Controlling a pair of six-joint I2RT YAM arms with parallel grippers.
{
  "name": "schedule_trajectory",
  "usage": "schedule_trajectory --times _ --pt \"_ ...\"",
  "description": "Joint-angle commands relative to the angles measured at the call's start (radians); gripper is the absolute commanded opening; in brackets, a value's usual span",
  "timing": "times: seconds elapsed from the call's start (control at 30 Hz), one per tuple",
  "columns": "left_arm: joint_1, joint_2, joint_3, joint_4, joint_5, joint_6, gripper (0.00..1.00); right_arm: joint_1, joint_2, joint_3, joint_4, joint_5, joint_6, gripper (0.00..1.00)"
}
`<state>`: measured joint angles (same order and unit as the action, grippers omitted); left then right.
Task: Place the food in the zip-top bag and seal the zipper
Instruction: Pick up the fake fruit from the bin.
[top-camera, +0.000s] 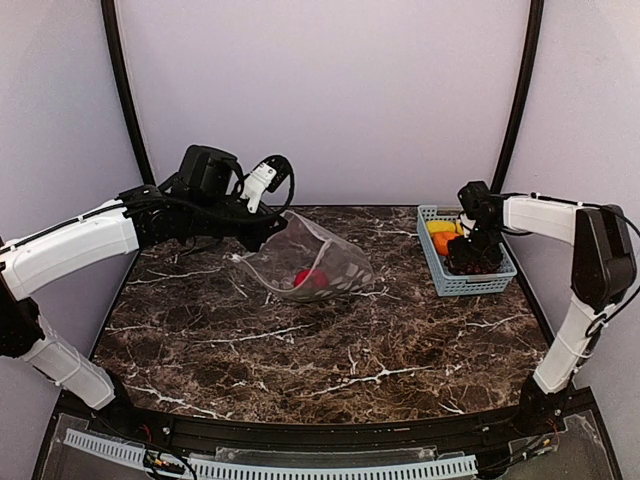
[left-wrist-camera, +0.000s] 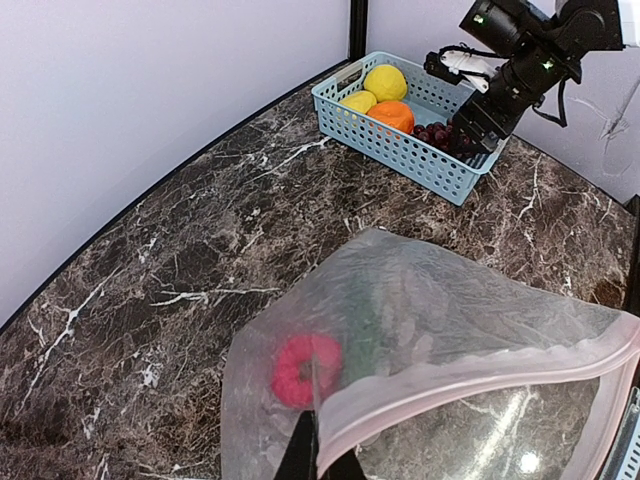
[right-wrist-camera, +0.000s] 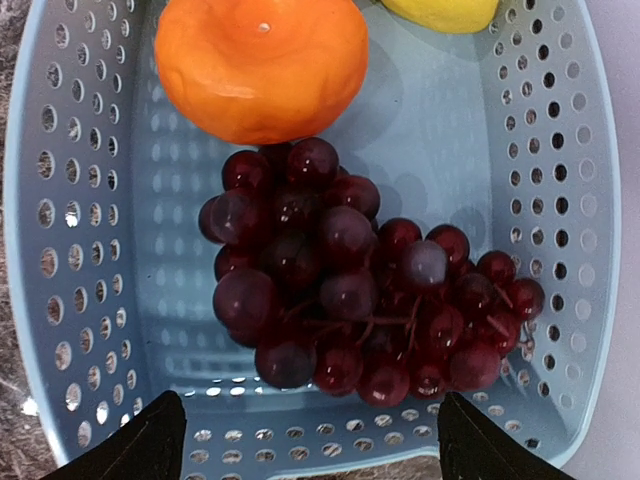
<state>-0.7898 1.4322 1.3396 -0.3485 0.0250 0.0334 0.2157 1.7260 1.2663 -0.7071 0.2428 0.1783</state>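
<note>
Zipper (left-wrist-camera: 480, 375), a whitish-pink strip, runs across the bottom of the left wrist view, lifted off the table (top-camera: 300, 360) and curving back down at the right, so the mouth looks agape. The left gripper (left-wrist-camera: 318, 455) has its fingertips pressed together on that edge at the strip's left end, pinching the plastic between them. The bag (left-wrist-camera: 450, 330) is clear and floppy with pale dots, and it slumps away from the held edge onto the dark marble. It lies left of the table's centre, toward the back (top-camera: 315, 265). Inside, a red piece (left-wrist-camera: 305, 368) rests against the bottom; a green piece (left-wrist-camera: 365, 330) beside it is only a blur through the plastic.

Well apart, at the back right of the table, stands a light-blue basket (top-camera: 440, 270) with perforated walls. It holds two lemons (left-wrist-camera: 385, 82), an orange (right-wrist-camera: 260, 65) and dark purple grapes (right-wrist-camera: 350, 290); the orange touches the bunch. The right gripper (right-wrist-camera: 310, 440) hangs over the basket with its fingers spread wide, one tip toward each side of the grapes, gripping nothing. Bare marble lies between basket and bag.
</note>
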Motion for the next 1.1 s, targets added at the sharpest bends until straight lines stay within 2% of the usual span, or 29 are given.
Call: schedule_trajectory --times 0.0,0.27,0.57,0.63,0.8,0.9,1.07 --pt "0.002 -0.001 -0.003 -0.01 0.004 0.008 0.01 -0.007 0.079 0.063 0.017 0.083 -0.056 0.86" --pt "0.001 0.003 -0.003 -0.01 0.002 0.007 0.01 -0.007 0.178 0.103 0.059 0.147 -0.103 0.88" --pt "0.001 0.003 -0.002 -0.011 0.005 0.008 0.01 -0.007 0.286 0.102 0.1 0.21 -0.098 0.8" --pt "0.001 0.001 -0.002 -0.01 0.004 0.008 0.01 -0.007 0.302 0.104 0.103 0.217 -0.097 0.73" --pt "0.001 -0.004 0.0 -0.017 -0.005 0.016 0.01 -0.007 0.275 0.089 0.135 0.185 -0.092 0.44" --pt "0.001 -0.015 0.01 -0.027 -0.04 0.027 0.01 -0.007 0.228 0.086 0.146 0.169 -0.083 0.3" --pt "0.004 -0.037 0.038 -0.058 -0.082 0.049 0.01 -0.007 0.121 0.09 0.151 0.124 -0.067 0.21"
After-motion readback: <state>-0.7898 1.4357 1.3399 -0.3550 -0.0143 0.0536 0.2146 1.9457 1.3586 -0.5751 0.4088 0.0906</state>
